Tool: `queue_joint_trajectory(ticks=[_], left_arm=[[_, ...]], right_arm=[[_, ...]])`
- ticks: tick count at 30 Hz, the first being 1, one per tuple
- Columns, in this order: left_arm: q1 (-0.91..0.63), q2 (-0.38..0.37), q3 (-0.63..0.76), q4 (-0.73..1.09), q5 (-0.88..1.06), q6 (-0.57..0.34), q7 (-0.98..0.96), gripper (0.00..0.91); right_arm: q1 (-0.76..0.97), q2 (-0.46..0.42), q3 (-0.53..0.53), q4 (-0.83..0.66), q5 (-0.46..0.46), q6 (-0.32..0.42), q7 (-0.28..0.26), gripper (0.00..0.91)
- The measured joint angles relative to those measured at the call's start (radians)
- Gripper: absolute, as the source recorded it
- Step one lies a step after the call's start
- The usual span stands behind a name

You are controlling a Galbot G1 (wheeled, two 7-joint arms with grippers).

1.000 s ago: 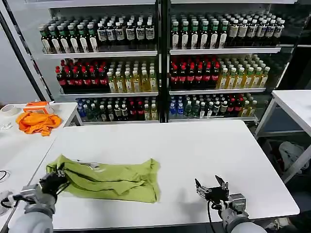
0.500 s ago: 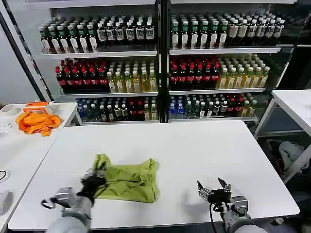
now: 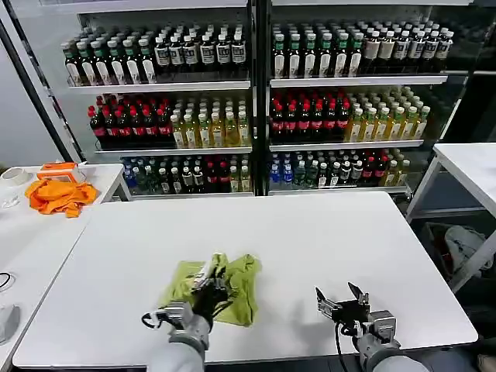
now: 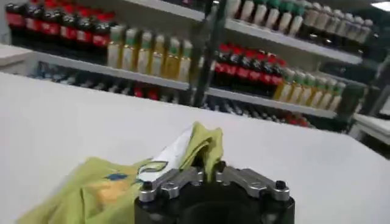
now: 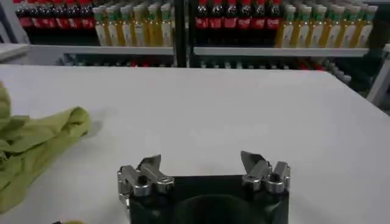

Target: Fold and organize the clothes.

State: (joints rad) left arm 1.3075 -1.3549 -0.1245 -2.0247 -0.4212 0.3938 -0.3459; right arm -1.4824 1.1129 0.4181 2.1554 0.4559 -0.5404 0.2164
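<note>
The lime yellow-green T-shirt (image 3: pixel 236 283) lies bunched in a small heap near the front of the white table (image 3: pixel 294 232), left of centre. My left gripper (image 3: pixel 208 285) is over the heap, shut on a raised fold of the shirt (image 4: pixel 204 143); a white printed patch (image 4: pixel 167 159) shows beside the pinched fold. The shirt's near edge also appears in the right wrist view (image 5: pixel 36 143). My right gripper (image 3: pixel 342 301) hovers open at the table's front right, apart from the shirt, with nothing between its fingers (image 5: pixel 149 165).
An orange cloth (image 3: pixel 58 195) and a tape roll (image 3: pixel 14 175) lie on a side table at the far left. Shelves of bottles (image 3: pixel 256 101) stand behind the table. Another white table (image 3: pixel 469 167) is at the right.
My left gripper has dragged the shirt's left end to the right across the table, folding the spread cloth into a compact heap. The right gripper has stayed in place.
</note>
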Motion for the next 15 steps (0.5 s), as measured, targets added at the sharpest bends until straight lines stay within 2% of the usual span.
queue_joint_trajectory(ticks=[7, 15], left_arm=[[-0.007, 0.005, 0.073, -0.016, 0.069, -0.039, 0.061, 0.907], [0.011, 0.044, 0.078, -0.118, 0.056, -0.063, 0.110, 0.907]], right_arm=[[0.014, 0.001, -0.008, -0.009, 0.000, -0.003, 0.001, 0.907], [0.025, 0.007, -0.016, -0.019, 0.000, -0.005, 0.002, 0.907]])
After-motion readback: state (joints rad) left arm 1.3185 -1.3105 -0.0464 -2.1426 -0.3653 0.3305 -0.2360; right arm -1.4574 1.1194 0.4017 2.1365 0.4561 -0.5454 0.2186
